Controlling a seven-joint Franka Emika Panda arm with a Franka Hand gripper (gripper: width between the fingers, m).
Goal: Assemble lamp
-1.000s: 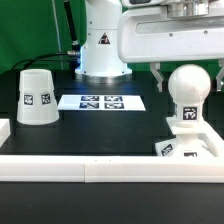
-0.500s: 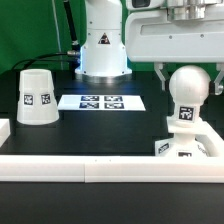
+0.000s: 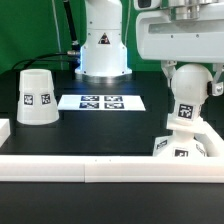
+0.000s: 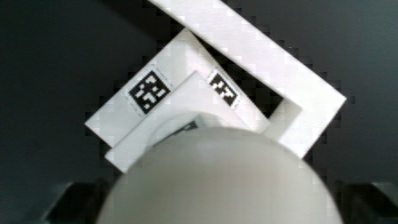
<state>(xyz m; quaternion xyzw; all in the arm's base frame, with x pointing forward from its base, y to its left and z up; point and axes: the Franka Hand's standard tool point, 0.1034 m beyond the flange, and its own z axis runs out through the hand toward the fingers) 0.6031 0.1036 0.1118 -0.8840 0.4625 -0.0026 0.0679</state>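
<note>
The bulb (image 3: 187, 106) stands tilted on the square base block (image 3: 186, 148) at the exterior view's right. My gripper (image 3: 191, 82) is down over the bulb's ball head, one finger on each side, and is opening around it. In the wrist view the ball head (image 4: 217, 170) fills the space between my dark fingers (image 4: 68, 206), with the tagged base (image 4: 157, 100) below it. The tapered shade (image 3: 37, 97) stands mouth down, alone, at the exterior view's left.
The marker board (image 3: 102, 101) lies flat between the shade and the robot's white pedestal (image 3: 103, 55). A long white rail (image 3: 100, 168) runs along the front, right in front of the base; it also shows in the wrist view (image 4: 267, 55).
My gripper has turned in place, opening around the bulb's head. The bulb has gone from upright to tilted. The shade has not moved, but the base has turned.
</note>
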